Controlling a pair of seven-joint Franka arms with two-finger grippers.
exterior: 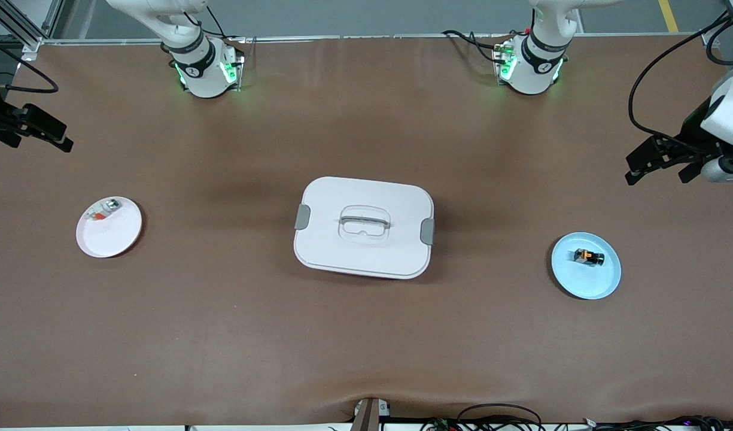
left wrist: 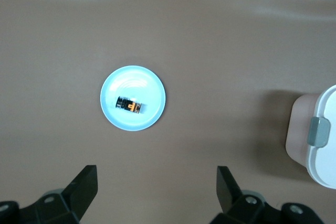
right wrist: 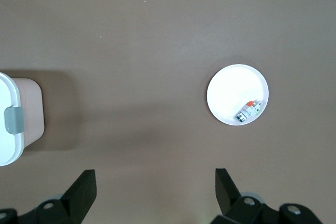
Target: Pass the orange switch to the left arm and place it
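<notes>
One box (exterior: pixel 364 227), two plates, one orange switch (exterior: pixel 589 257) on pink plate (exterior: pixel 599 284); left hand (exterior: pixel 662 163), right hand (exterior: pixel 34 129) spread, empty, aloft.

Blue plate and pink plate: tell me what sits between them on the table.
The front view shows the box between the blue plate and the pink plate, lid on, with bare tabletop either side.

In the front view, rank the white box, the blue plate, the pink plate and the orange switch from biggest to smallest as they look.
1. White box, clearly largest.
2. Blue plate and pink plate: they look about alike, so no ranking between them.
3. Orange switch, smallest, lying on the pink plate.
</notes>
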